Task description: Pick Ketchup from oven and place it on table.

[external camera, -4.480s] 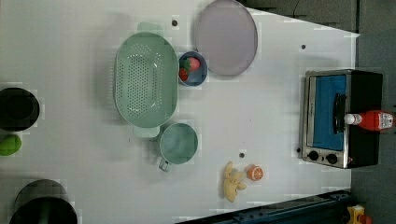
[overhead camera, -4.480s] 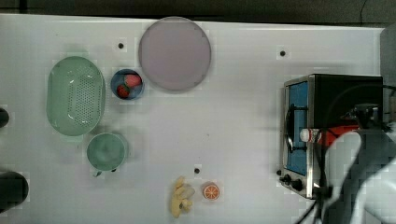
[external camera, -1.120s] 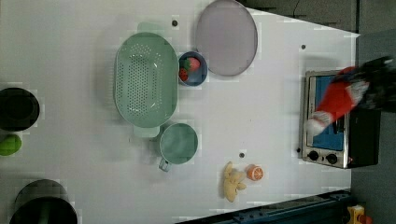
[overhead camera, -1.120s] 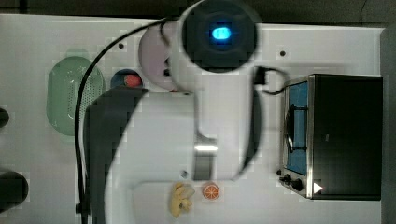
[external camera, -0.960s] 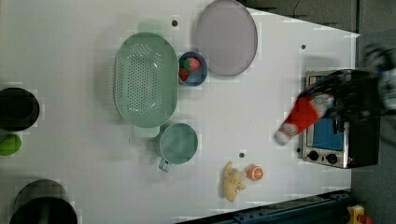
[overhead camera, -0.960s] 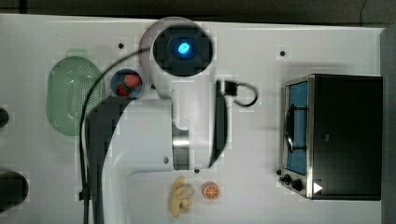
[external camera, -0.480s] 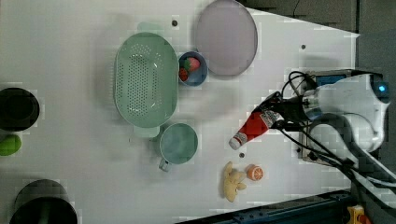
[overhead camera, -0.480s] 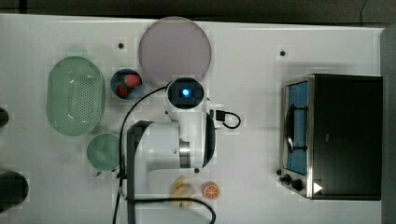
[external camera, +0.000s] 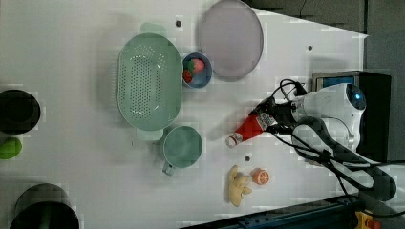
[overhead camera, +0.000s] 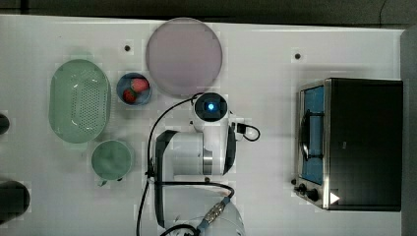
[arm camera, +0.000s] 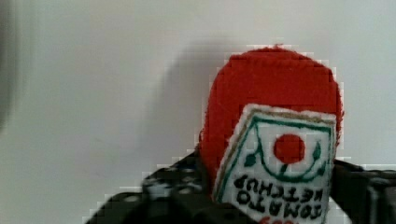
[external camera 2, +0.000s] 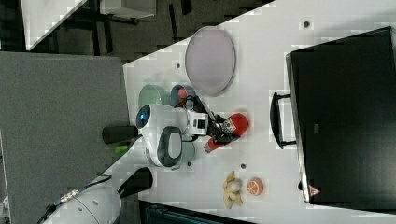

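Lying tilted over the white table (external camera: pixel 86 47), cap toward a green mug (external camera: pixel 182 146), one slim red Ketchup squeeze bottle (external camera: pixel 249 127) with white cap and tomato label sits gripped between the black gripper's (external camera: pixel 265 116) part-spread jaws, well apart from one oven (overhead camera: pixel 350 143).

White table (overhead camera: pixel 265 59), oven (overhead camera: pixel 361 142), plate (overhead camera: pixel 184 55)

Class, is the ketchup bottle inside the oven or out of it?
Out. The Ketchup hangs in the gripper over the table, apart from the oven.
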Controlling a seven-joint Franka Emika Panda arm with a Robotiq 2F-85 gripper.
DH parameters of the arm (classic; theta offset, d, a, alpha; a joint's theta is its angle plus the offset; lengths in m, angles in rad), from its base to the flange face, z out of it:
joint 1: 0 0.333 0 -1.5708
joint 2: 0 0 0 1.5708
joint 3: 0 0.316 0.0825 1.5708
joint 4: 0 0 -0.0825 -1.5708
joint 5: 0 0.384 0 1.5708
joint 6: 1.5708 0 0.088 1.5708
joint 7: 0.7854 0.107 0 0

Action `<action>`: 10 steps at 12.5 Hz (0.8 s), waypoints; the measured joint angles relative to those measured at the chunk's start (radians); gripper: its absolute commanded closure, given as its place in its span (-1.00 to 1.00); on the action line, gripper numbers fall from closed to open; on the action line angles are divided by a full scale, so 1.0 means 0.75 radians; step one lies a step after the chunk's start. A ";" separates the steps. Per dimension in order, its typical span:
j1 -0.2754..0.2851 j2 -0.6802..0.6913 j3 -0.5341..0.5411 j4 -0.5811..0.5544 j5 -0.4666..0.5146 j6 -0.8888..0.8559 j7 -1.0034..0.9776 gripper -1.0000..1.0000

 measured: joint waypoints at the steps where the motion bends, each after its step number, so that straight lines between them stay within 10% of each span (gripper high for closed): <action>1: 0.010 -0.001 -0.008 0.003 0.019 0.018 0.013 -1.00; 10: 0.014 -0.503 -0.044 0.180 0.008 -0.479 0.034 -1.00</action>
